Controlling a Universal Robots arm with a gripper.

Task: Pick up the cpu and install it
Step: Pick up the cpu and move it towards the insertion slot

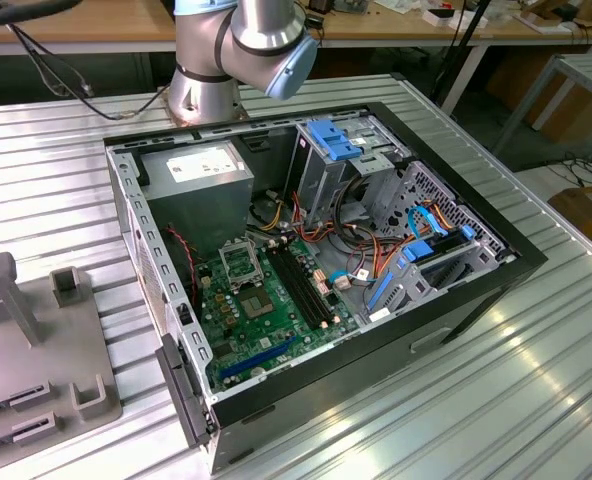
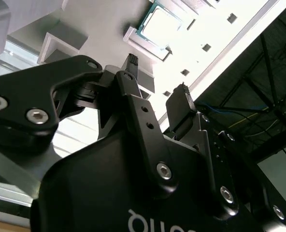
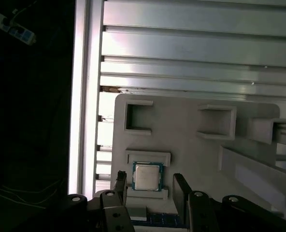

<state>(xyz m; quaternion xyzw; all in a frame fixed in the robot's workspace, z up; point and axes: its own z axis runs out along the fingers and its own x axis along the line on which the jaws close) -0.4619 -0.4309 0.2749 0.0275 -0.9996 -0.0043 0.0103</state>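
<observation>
Ribbed metal table (image 1: pixel 536 400), silver, slats running across. An open computer case (image 1: pixel 431 335) lies on its side on it, with the green motherboard (image 1: pixel 276 320) facing up and the socket (image 1: pixel 239 262) near the power supply (image 1: pixel 201 180). The socket is empty. A grey fixture plate (image 1: pixel 16 370) rests on the table at the exterior view's left, close beside the case and cut off by the frame edge. A wooden bench (image 1: pixel 96 20) stands behind, and there is a cardboard box (image 1: pixel 586 215) on the floor at the exterior view's right. The arm (image 1: pixel 261 40) rises from its base behind the case, and its upper part is cut off at the top edge. The cpu (image 3: pixel 148 176) lies flat in a raised pocket of the fixture plate (image 3: pixel 181 140), close to the plate's edge. The gripper (image 3: pixel 149 177) hangs over it with its fingers (image 3: pixel 120 181) partly open, holding nothing. In the first wrist view the cpu sits between the two fingertips. In the second wrist view the cpu (image 2: pixel 161 24) lies clear beyond the gripper (image 2: pixel 156 75), not touched. The black gripper body hides the near edge of the plate in both wrist views. A blue-edged part (image 3: pixel 157 220) beside the cpu is mostly covered and can't be identified.
</observation>
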